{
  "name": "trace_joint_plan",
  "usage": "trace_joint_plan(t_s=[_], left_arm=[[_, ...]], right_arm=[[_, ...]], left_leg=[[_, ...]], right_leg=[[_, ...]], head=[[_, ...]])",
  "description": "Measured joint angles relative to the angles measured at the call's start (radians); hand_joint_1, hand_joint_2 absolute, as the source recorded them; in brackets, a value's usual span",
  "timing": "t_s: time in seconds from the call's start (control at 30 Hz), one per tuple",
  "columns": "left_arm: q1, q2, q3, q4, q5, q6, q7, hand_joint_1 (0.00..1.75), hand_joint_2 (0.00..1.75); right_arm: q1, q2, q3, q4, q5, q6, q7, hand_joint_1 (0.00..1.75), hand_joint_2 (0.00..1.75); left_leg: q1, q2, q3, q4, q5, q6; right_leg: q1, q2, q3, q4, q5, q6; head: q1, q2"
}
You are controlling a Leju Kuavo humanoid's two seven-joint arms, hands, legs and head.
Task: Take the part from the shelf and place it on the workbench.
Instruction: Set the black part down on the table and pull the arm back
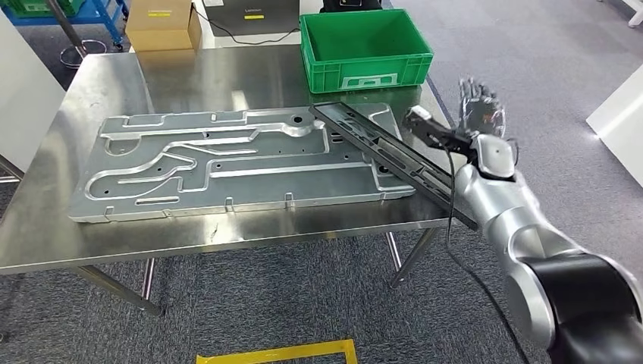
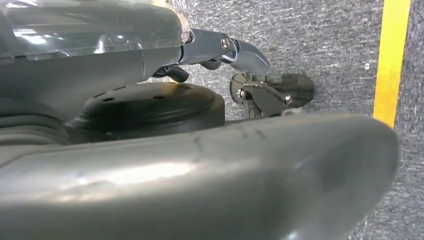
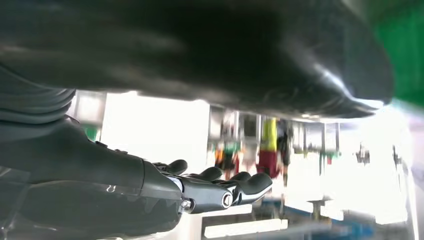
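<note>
The part point(image 1: 379, 148) is a long black frame lying slantwise over the right end of a big aluminium plate point(image 1: 227, 167) on the steel workbench point(image 1: 189, 76). Its near end sticks out past the bench's right front corner. My right hand point(image 1: 478, 114) hovers just right of the part, beyond the bench edge, with its fingers spread and nothing in them. Its wrist camera reaches toward the part's edge; I cannot tell whether they touch. In the right wrist view the right hand point(image 3: 150, 185) has its fingers point(image 3: 225, 187) stretched out. My left hand point(image 2: 200, 170) hangs over the carpet holding nothing.
A green crate point(image 1: 364, 45) stands at the bench's back right. A cardboard box point(image 1: 163, 26) sits behind the bench at the back left. Yellow floor tape point(image 1: 280, 353) marks the carpet in front of the bench, and a yellow line point(image 2: 392, 55) runs below my left hand.
</note>
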Motion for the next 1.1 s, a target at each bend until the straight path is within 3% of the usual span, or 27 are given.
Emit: trace_joint_plan(t_s=[0.03,0.1,0.2,0.27,0.3,0.37,0.4,0.43,0.47,0.5,0.53,0.6,0.67,0.77,0.83,0.9,0.93,0.97,1.0,1.1], left_arm=[[0.000,-0.001,0.000,0.000,0.000,-0.003,0.001,0.00,0.00],[-0.001,-0.004,0.000,0.000,0.001,-0.008,0.002,0.00,0.00],[0.000,-0.005,0.000,0.000,0.006,-0.014,-0.002,0.00,0.00],[0.001,-0.005,0.000,0.000,0.008,-0.017,-0.008,0.00,0.00],[0.001,-0.004,0.000,0.000,0.009,-0.017,-0.012,0.00,0.00],[0.001,-0.004,0.000,0.000,0.010,-0.017,-0.022,0.00,0.00],[0.001,-0.004,0.000,0.000,0.010,-0.016,-0.026,0.00,0.00],[0.001,-0.004,0.000,0.000,0.010,-0.015,-0.031,0.00,0.00],[0.001,-0.004,0.000,0.000,0.010,-0.015,-0.036,0.00,0.00],[0.001,-0.004,0.001,0.000,0.010,-0.015,-0.042,0.00,0.00],[0.001,-0.004,0.003,0.000,0.010,-0.015,-0.048,0.00,0.00],[0.001,-0.004,0.010,0.000,0.010,-0.016,-0.059,0.00,0.00],[0.000,-0.005,0.019,0.000,0.010,-0.017,-0.066,0.00,0.00],[-0.001,-0.008,0.033,0.000,0.010,-0.016,-0.068,0.00,0.00],[-0.002,-0.010,0.043,0.000,0.010,-0.009,-0.068,0.00,0.00],[-0.003,-0.010,0.052,0.000,0.010,0.004,-0.065,0.00,0.00],[-0.003,-0.011,0.057,0.000,0.010,0.012,-0.064,0.00,0.00],[-0.003,-0.011,0.061,0.000,0.010,0.019,-0.062,0.00,0.00],[-0.003,-0.011,0.066,0.000,0.010,0.026,-0.062,0.00,0.00],[-0.004,-0.013,0.086,0.000,0.010,0.046,-0.062,0.00,0.00]], right_arm=[[-0.029,-0.008,0.004,-0.001,0.013,0.004,0.003,0.00,0.00],[-0.091,-0.022,0.012,-0.005,0.040,0.010,0.009,0.00,0.00],[-0.182,-0.035,0.017,-0.012,0.059,0.017,-0.001,0.00,0.00],[-0.243,-0.037,0.017,-0.022,0.052,0.019,-0.020,0.00,0.00],[-0.273,-0.036,0.016,-0.027,0.040,0.018,-0.033,0.00,0.00],[-0.328,-0.029,0.011,-0.037,0.004,0.011,-0.063,0.00,0.00],[-0.349,-0.021,0.005,-0.042,-0.018,0.006,-0.080,0.00,0.00],[-0.366,-0.011,-0.003,-0.048,-0.043,0.000,-0.099,0.00,0.00],[-0.380,-0.001,-0.013,-0.055,-0.070,-0.006,-0.123,0.00,0.00],[-0.393,0.013,-0.027,-0.065,-0.107,-0.012,-0.154,0.00,0.00],[-0.407,0.028,-0.044,-0.078,-0.144,-0.017,-0.187,0.00,0.00],[-0.436,0.063,-0.078,-0.107,-0.220,-0.018,-0.254,0.00,0.00],[-0.456,0.096,-0.099,-0.136,-0.280,-0.005,-0.304,0.00,0.00],[-0.456,0.138,-0.112,-0.192,-0.384,0.028,-0.365,0.00,0.00],[-0.443,0.162,-0.116,-0.244,-0.471,0.050,-0.391,0.00,0.00],[-0.404,0.179,-0.112,-0.313,-0.568,0.065,-0.403,0.00,0.00],[-0.376,0.186,-0.106,-0.353,-0.619,0.069,-0.405,0.00,0.00],[-0.348,0.191,-0.096,-0.392,-0.663,0.071,-0.405,0.00,0.00],[-0.322,0.196,-0.083,-0.429,-0.704,0.070,-0.406,0.00,0.00],[-0.254,0.203,-0.032,-0.552,-0.820,0.057,-0.418,0.00,0.00]], left_leg=[[0.000,0.000,0.001,0.000,-0.001,-0.001],[-0.004,-0.001,-0.002,0.002,-0.002,-0.007],[-0.009,-0.001,-0.007,0.002,-0.002,-0.020],[-0.010,0.000,-0.017,0.026,-0.023,-0.030],[-0.010,0.000,-0.034,0.066,-0.049,-0.035],[-0.008,0.001,-0.090,0.197,-0.116,-0.041],[-0.007,0.001,-0.118,0.259,-0.138,-0.042],[-0.007,0.001,-0.134,0.294,-0.142,-0.043],[-0.007,0.001,-0.132,0.290,-0.127,-0.043],[-0.007,0.001,-0.113,0.246,-0.095,-0.042],[-0.007,0.002,-0.082,0.179,-0.057,-0.040],[-0.009,0.003,-0.027,0.059,-0.013,-0.032],[-0.011,0.003,-0.009,0.018,-0.011,-0.024],[-0.006,0.001,-0.007,0.007,-0.003,-0.010],[-0.001,0.002,-0.004,0.002,0.001,-0.003],[-0.001,0.000,-0.004,0.001,0.001,0.000],[-0.001,-0.001,-0.004,0.002,0.001,0.000],[-0.001,-0.002,-0.003,0.002,0.001,0.000],[-0.001,-0.003,-0.003,0.002,0.001,-0.001],[-0.002,-0.004,-0.001,0.002,-0.002,-0.007]], right_leg=[[0.000,0.000,0.034,-0.073,0.037,-0.004],[0.005,0.000,0.087,-0.187,0.076,-0.012],[0.006,0.001,0.094,-0.213,0.076,-0.022],[0.001,-0.001,0.096,-0.218,0.079,-0.033],[-0.002,-0.003,0.097,-0.221,0.081,-0.038],[0.000,-0.004,0.098,-0.220,0.080,-0.046],[0.002,-0.004,0.098,-0.220,0.079,-0.048],[0.003,-0.003,0.100,-0.218,0.077,-0.049],[0.005,-0.002,0.101,-0.216,0.076,-0.050],[0.006,-0.001,0.103,-0.214,0.073,-0.050],[0.006,0.001,0.104,-0.210,0.070,-0.049],[0.010,0.003,0.102,-0.203,0.064,-0.045],[0.013,0.004,0.100,-0.201,0.063,-0.038],[0.012,0.003,0.095,-0.192,0.055,-0.025],[0.008,0.002,0.062,-0.116,0.009,-0.014],[0.004,0.002,0.002,0.012,-0.048,-0.004],[0.002,0.002,-0.022,0.057,-0.059,-0.002],[0.001,0.001,-0.030,0.068,-0.052,-0.002],[0.000,0.001,-0.019,0.040,-0.027,-0.003],[0.007,0.002,0.074,-0.156,0.061,-0.019]], head=[[0.000,0.000],[0.000,0.000],[-0.002,0.000],[-0.002,0.000],[-0.002,0.000],[-0.003,0.000],[-0.002,0.000],[-0.003,0.000],[-0.003,0.000],[-0.003,0.000],[-0.003,0.000],[-0.002,0.000],[-0.002,0.000],[-0.001,0.000],[0.000,0.000],[0.000,0.000],[0.000,0.000],[0.000,0.000],[0.001,0.000],[0.000,0.000]])
